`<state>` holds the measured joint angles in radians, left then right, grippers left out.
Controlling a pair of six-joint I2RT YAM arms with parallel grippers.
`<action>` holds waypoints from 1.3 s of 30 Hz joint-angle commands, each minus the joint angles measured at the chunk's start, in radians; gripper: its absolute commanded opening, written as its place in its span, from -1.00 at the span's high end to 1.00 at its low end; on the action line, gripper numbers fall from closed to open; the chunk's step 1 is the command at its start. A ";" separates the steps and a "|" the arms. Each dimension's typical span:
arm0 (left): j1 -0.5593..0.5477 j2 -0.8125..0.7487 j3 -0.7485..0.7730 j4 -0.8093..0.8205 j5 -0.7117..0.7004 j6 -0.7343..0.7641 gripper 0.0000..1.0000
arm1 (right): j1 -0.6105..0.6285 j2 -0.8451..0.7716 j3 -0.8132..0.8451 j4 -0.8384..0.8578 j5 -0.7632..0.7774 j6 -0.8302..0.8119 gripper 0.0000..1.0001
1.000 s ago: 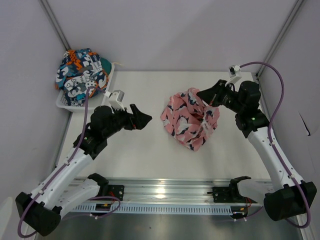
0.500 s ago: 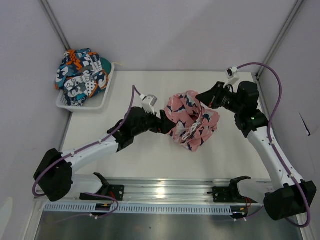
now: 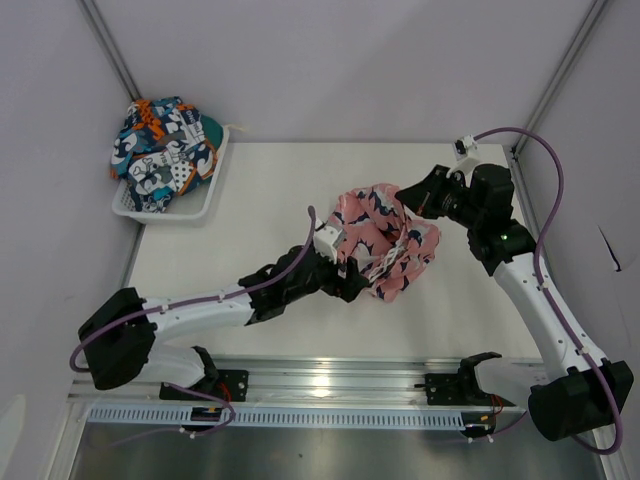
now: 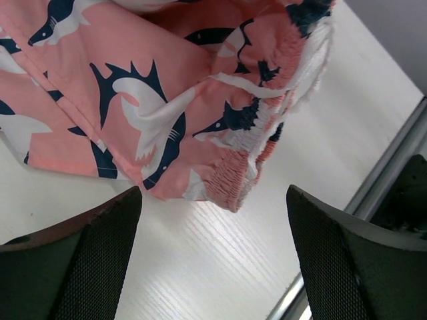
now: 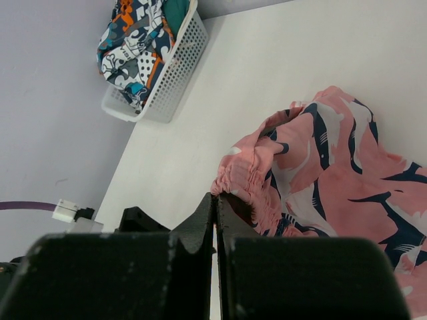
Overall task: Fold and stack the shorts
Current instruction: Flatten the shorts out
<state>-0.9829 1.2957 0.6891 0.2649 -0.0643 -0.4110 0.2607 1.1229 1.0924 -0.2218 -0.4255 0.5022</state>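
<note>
- My right gripper is pinched fully shut on the gathered elastic waistband of the pink shorts. It holds that edge raised off the table, so the cloth drapes down from it.
- The rest of the pink shorts lies crumpled on the table, right of centre, between my two arms.
- My left gripper is spread wide and has hold of nothing. It sits low over the table, and a corner of the waistband lies just ahead, between its fingers. I judge it is placed there to take a second hold, so I can stretch the garment flat for folding.
- The patchwork shorts sit heaped in the white basket at the far left corner, well apart from my arms and not yet folded.
</note>
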 commanded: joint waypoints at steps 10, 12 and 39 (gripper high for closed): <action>-0.053 0.229 0.205 -0.027 -0.138 0.083 -0.55 | 0.012 -0.006 0.021 0.019 0.059 0.035 1.00; -0.062 0.282 0.233 -0.080 -0.187 0.075 -0.48 | 0.011 -0.006 0.024 0.018 0.071 0.042 1.00; -0.171 0.274 0.299 -0.424 -0.520 -0.089 1.00 | 0.060 0.052 0.231 -0.221 0.617 0.199 1.00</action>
<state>-1.1419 1.6707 0.9874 -0.0681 -0.5541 -0.5018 0.3107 1.1732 1.2243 -0.4282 0.0399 0.6559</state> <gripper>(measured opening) 0.044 0.007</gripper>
